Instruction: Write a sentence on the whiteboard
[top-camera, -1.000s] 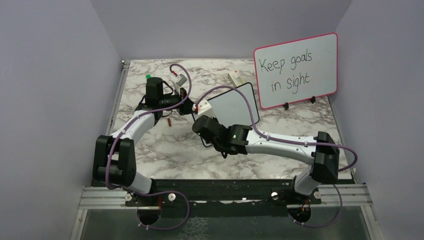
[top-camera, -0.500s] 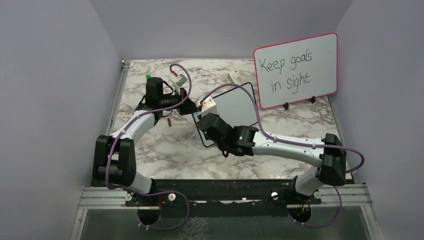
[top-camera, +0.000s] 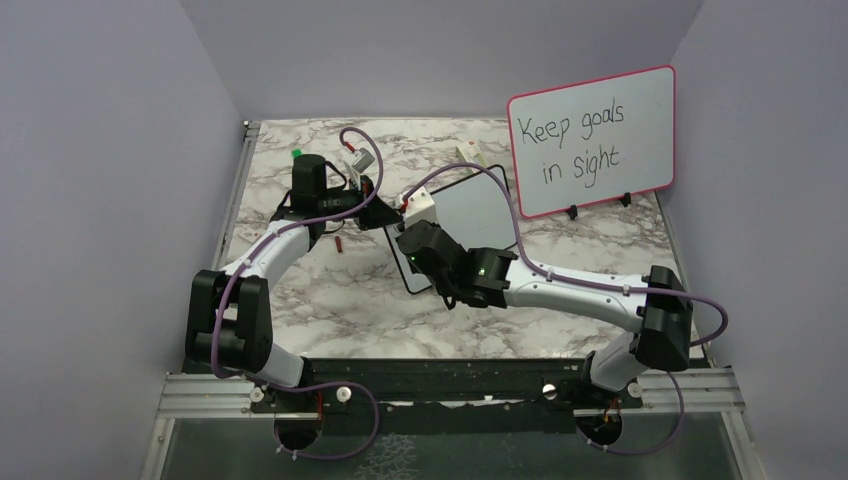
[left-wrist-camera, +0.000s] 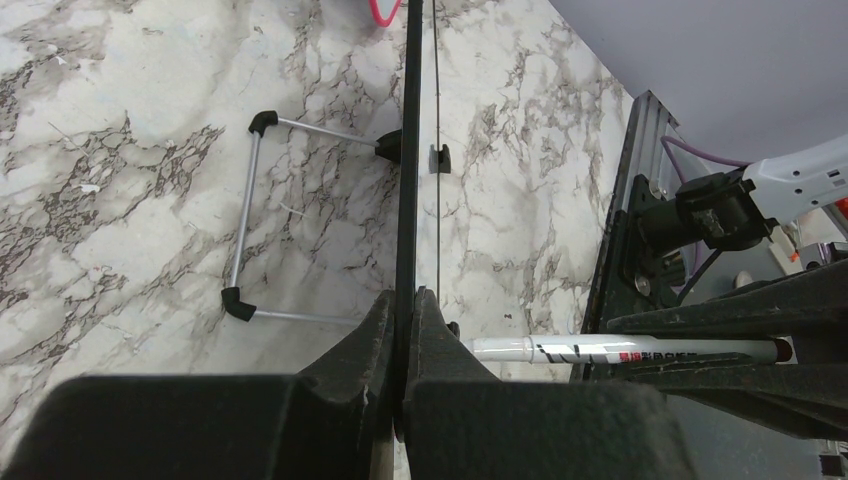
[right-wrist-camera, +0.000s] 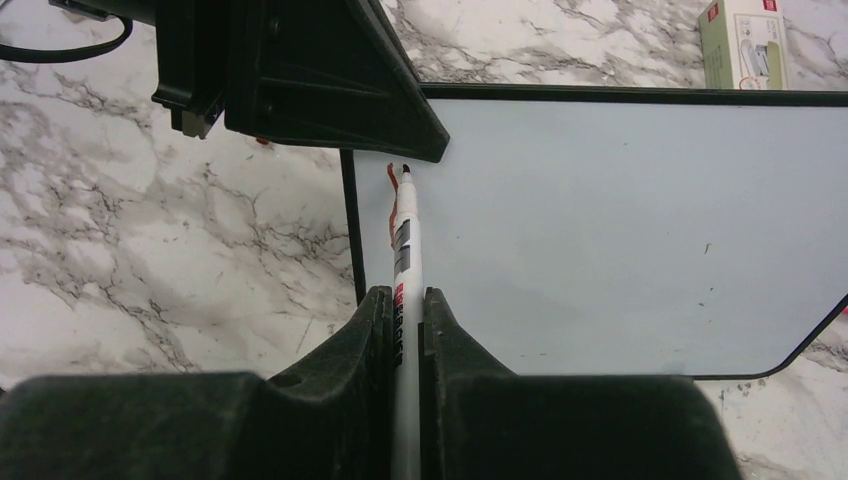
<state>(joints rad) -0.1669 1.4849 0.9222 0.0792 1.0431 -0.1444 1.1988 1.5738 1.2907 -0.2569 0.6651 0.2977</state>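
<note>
Jaws on left gripper (left-wrist-camera: 405, 298): pinched tight on the whiteboard (right-wrist-camera: 620, 230) frame edge. Board sits mid-way across the marble table (top-camera: 330, 300). Right gripper (right-wrist-camera: 405, 298): clamped on a white marker (right-wrist-camera: 403, 235), tip at the board face near the left gripper, beside a short red stroke (right-wrist-camera: 391, 215). Pink-framed board (top-camera: 590, 140) stands just behind, to the right.

The right gripper (right-wrist-camera: 405, 296) is matt, faintly grainy black plastic. Between its jaws the marker (right-wrist-camera: 404, 250) has a glossy white plastic barrel. Ahead, the whiteboard (right-wrist-camera: 620, 230) is smooth and satin, black-framed. Beneath, the table (right-wrist-camera: 150, 250) looks like smooth veined marble.
</note>
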